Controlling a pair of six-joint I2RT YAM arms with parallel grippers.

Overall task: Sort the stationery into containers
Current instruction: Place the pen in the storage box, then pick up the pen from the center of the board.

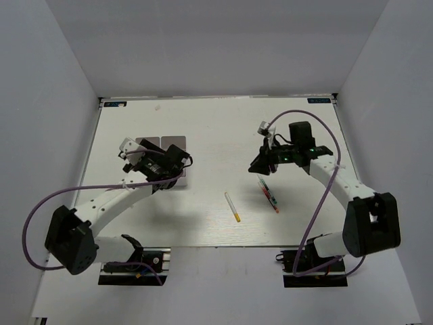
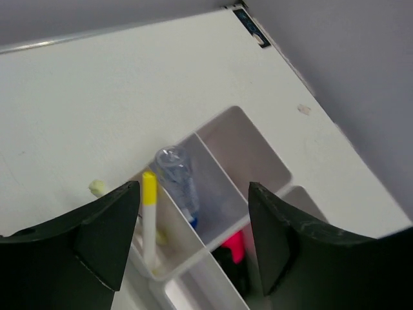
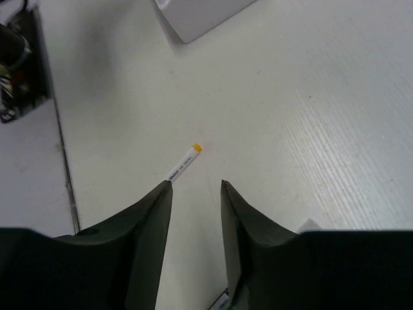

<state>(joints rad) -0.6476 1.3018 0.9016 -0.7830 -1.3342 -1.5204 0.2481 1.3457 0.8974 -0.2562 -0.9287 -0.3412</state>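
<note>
**Hovering open above the boxes**

Left tool [image 2: 193, 194] spread wide and empty over the containers [image 2: 213, 155] — yellow-capped pen [image 2: 150, 213], blue marker [image 2: 175, 174] and pink highlighter [image 2: 235, 248] lie inside. Right tool [image 3: 197, 187] half open, gripping nothing — white pen [image 3: 184, 165] on the desk [image 1: 203, 122] just beyond it.

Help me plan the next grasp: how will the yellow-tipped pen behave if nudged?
The pen looks thin and round, lying flat on the smooth table, so it would probably roll if nudged sideways. It looks straight, so likely stiff, and light for its length.
</note>
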